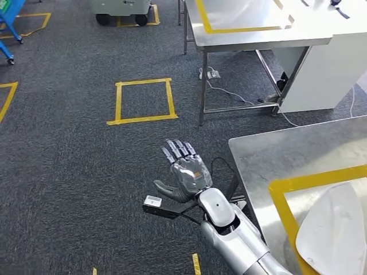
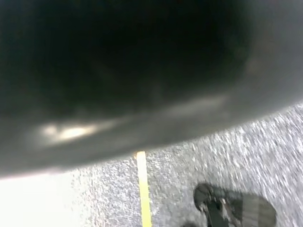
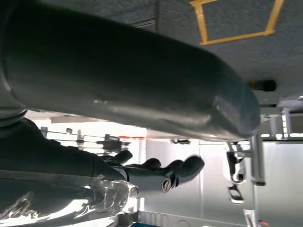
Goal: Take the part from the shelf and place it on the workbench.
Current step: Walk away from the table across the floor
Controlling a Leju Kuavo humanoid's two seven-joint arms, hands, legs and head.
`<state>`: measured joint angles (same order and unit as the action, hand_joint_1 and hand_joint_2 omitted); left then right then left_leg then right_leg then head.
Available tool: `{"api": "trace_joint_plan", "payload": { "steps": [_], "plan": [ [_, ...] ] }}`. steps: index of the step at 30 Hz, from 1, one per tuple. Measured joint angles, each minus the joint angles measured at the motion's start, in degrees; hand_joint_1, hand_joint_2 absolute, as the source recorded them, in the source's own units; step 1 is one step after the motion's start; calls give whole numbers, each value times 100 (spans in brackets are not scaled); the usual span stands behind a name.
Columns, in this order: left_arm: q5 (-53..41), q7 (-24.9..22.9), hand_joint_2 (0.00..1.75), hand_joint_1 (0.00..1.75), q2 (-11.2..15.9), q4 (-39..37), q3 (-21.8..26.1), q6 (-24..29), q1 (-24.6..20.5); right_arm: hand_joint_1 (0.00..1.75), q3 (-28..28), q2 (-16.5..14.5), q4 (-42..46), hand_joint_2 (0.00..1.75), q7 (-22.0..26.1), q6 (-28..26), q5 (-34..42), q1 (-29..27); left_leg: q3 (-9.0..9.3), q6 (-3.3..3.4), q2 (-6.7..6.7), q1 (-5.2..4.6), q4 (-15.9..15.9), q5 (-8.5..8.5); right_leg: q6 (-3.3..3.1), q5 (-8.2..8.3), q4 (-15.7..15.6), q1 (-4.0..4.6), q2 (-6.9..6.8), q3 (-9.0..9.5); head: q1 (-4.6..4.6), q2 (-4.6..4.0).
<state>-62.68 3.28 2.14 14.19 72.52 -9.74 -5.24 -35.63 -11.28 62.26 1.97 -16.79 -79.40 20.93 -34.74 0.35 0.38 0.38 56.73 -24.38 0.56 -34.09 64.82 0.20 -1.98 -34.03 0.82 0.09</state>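
Grey carpet is lying under the right hand [image 1: 186,171], which is hovering empty, fingers spread, at nine o'clock of the workbench [image 1: 277,152] carrying the white part [image 1: 335,229].

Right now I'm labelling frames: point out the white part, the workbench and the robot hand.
white part [image 1: 335,229], head view, middle of its top face.
workbench [image 1: 277,152], head view, bare steel outside the yellow tape.
right robot hand [image 1: 188,172], head view, back of the palm.

The white part [image 1: 335,232] on the near workbench [image 1: 277,157] is cut off by the head view's right and bottom edges. The left wrist view is blurred, a dark out-of-focus mass covering most of the floor [image 2: 228,161].
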Motion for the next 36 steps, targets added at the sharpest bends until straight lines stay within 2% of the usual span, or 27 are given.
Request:
{"api": "trace_joint_plan", "payload": {
  "steps": [2,3,4,5,6,8,9,10,11,12,14,16,17,18,19,21,22,24,25,27,29,31,32,33,34,35,36],
  "plan": [
    [-5,-1,0,0,2,0,-2,-15,-22,0,-4,22,1,0,0,3,-1,-33,-6,24,-153,0,1,0,12,-276,755,-14,160,-407,-8,0],
    [-7,-1,0,0,1,0,-2,-19,-21,0,-5,32,1,0,0,4,-1,-49,-6,24,-238,-1,2,-1,15,-282,930,-16,182,-528,-9,0],
    [-9,-1,0,0,-1,0,-2,-22,-14,0,-7,39,1,0,0,4,-1,-58,-3,22,-324,-1,3,0,13,-173,884,-20,195,-543,-9,0],
    [-11,-1,0,0,-2,0,-3,-22,-8,0,-8,43,1,0,0,4,-1,-59,5,16,-412,1,5,2,5,40,600,-28,224,-437,-9,0],
    [-12,-1,0,0,-3,0,-3,-22,-3,0,-9,44,1,0,0,4,-1,-55,10,3,-493,4,6,2,-1,276,189,-46,325,-261,-10,0],
    [-13,-1,0,0,-1,0,-4,-22,-12,0,-10,45,1,0,0,11,-1,-46,-12,-51,-643,3,22,12,-11,553,-492,-93,616,55,-10,0],
    [-15,-2,0,0,1,0,-4,-22,-13,0,-12,46,1,0,0,22,-1,-45,-36,-88,-708,12,26,23,-20,579,-628,-101,713,125,-9,0],
    [-18,-5,0,0,3,0,-4,-22,-9,0,-15,46,1,0,-1,38,-3,-45,-59,-131,-774,24,25,40,-37,568,-652,-93,722,147,-10,0],
    [-22,-10,0,0,6,0,-4,-22,3,0,-20,46,2,0,-2,54,-7,-42,-74,-172,-844,43,14,57,-65,581,-654,-81,651,160,-10,0],
    [-26,-16,0,0,6,-2,-4,-22,19,0,-24,45,5,0,-3,67,-11,-35,-88,-204,-839,51,25,48,-101,593,-672,-77,577,173,-7,0],
    [-29,-29,0,0,9,-8,-5,-22,26,0,-30,43,10,0,-5,79,-19,-17,-209,-251,-580,36,280,-124,-176,618,-727,-80,410,215,22,0],
    [-29,-36,0,0,8,-11,-6,-22,4,0,-31,46,12,0,-9,87,-21,-20,-534,-282,-216,29,966,-482,-227,612,-749,-54,229,236,48,0],
    [-29,-39,0,0,4,-11,-7,-22,-4,0,-31,48,12,0,-11,92,-22,-28,-712,-297,-133,37,1337,-630,-237,603,-748,-40,133,236,50,0],
    [-29,-41,0,0,-2,-12,-7,-22,-2,0,-32,50,12,0,-14,96,-24,-36,-820,-306,-95,45,1571,-688,-246,593,-747,-28,43,237,50,0],
    [-29,-44,0,0,-7,-13,-7,-22,7,0,-33,51,12,0,-15,97,-27,-40,-823,-309,-76,51,1600,-640,-249,582,-747,-19,-42,241,49,0],
    [-31,-49,0,0,-7,-13,-7,-22,21,0,-36,50,12,0,-16,96,-35,-33,-499,-292,16,48,1037,-298,-237,555,-746,-8,-191,267,50,0],
    [-32,-50,0,0,-3,-13,-8,-22,18,0,-37,49,12,0,-16,95,-40,-26,-272,-272,182,19,638,-151,-221,535,-743,8,-257,285,51,0],
    [-34,-51,0,0,4,-13,-11,-22,-4,0,-39,50,12,0,-19,94,-51,-9,-4,-204,431,-40,132,-24,-175,494,-735,49,-378,310,50,0],
    [-35,-51,0,0,6,-13,-12,-22,-12,0,-45,49,12,0,-21,93,-59,-4,22,-170,472,-69,58,-38,-151,477,-734,65,-445,320,49,0],
    [-38,-51,0,0,9,-13,-13,-22,-2,0,-61,46,12,0,-26,92,-73,5,15,-105,327,-63,30,-27,-96,436,-729,62,-521,338,49,0],
    [-43,-52,0,0,10,-13,-14,-22,7,0,-74,43,13,0,-31,88,-81,14,36,-39,189,-29,-3,-10,-36,276,-504,29,-267,251,29,0],
    [-50,-53,0,0,9,-13,-15,-23,-16,0,-79,54,7,0,-48,84,-92,7,39,7,35,-7,-13,-1,0,-53,193,-6,80,-94,-3,0],
    [-56,-53,0,0,8,-13,-16,-23,-29,0,-80,61,-2,0,-62,80,-101,-4,35,19,-53,-6,-11,0,9,-201,598,-14,152,-314,-9,0],
    [-61,-52,0,0,5,-13,-16,-24,-32,0,-83,69,-15,0,-77,77,-109,-16,33,22,-142,-6,-10,1,15,-267,884,-19,178,-488,-12,0],
    [-68,-52,0,0,2,-13,-17,-25,-27,0,-85,74,-31,0,-90,73,-119,-23,35,22,-231,-5,-8,0,16,-217,965,-22,187,-569,-12,0],
    [-75,-52,0,0,-1,-13,-17,-25,-20,0,-86,77,-45,0,-97,68,-126,-24,42,18,-319,-3,-6,0,11,-47,801,-28,202,-528,-12,0],
    [-81,-51,0,0,-6,-13,-17,-25,-15,0,-87,79,-55,0,-101,66,-131,-22,51,7,-408,1,-3,-2,7,198,436,-41,261,-384,-12,0]
  ]
}}
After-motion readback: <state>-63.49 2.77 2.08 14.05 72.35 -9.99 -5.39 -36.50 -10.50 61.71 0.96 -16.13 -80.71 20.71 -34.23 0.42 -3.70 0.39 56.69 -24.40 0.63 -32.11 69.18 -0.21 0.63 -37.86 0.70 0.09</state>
